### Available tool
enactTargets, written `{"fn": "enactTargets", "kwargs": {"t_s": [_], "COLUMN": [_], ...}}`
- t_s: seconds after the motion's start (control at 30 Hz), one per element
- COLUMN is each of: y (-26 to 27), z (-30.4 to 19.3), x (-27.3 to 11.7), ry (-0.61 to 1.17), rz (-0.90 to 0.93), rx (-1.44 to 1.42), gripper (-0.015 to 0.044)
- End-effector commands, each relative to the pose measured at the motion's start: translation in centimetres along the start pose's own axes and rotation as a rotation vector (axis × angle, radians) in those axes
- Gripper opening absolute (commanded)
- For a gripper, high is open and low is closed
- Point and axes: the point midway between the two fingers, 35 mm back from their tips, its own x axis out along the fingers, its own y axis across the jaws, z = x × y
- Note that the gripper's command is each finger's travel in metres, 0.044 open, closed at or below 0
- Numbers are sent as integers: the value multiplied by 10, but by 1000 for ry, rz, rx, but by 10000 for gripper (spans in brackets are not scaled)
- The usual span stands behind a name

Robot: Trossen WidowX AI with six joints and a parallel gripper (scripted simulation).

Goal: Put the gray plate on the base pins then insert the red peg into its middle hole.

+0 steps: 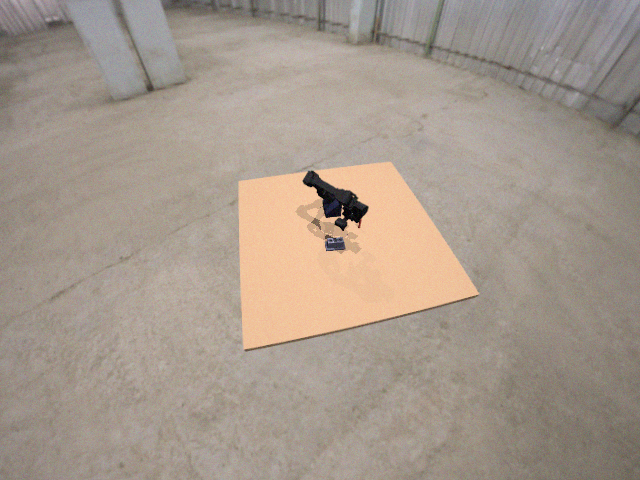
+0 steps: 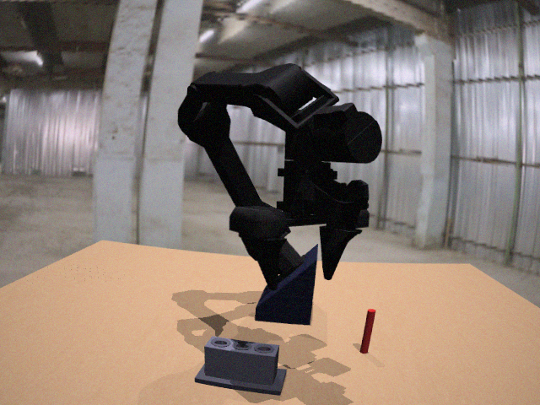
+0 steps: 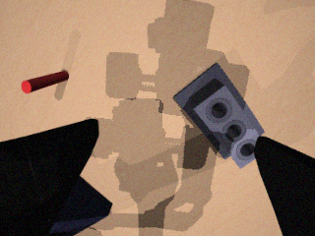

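The gray plate (image 1: pixel 335 243) (image 2: pixel 240 364) (image 3: pixel 202 107), a thick block with three holes in a row, sits level on the flat base (image 2: pixel 276 386) (image 3: pixel 217 75). No gap shows between them; the pins are hidden. The middle hole has no peg in it. The red peg (image 1: pixel 360 223) (image 2: pixel 367 332) (image 3: pixel 46 82) stands upright on the table, to the right of the plate in the exterior view and at the upper left in the wrist view. My gripper (image 2: pixel 300 282) (image 3: pixel 178 136) is wide open and empty, pointing down, above and clear of both plate and peg.
The arm's dark blue mount (image 1: pixel 332 208) (image 2: pixel 289 305) (image 3: pixel 89 213) stands behind the plate, close to the gripper. The arm's shadows fall on the tan table (image 1: pixel 289 304) (image 2: pixel 435 331) around the plate and base.
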Motion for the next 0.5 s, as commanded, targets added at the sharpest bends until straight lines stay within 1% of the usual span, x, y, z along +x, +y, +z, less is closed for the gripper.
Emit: {"fn": "enactTargets", "kwargs": {"t_s": [0.0, 0.47], "y": [70, 124], "z": [9, 6], "x": [3, 8], "ry": [11, 19], "rz": [9, -3], "rx": [655, 1264], "gripper": [440, 440]}}
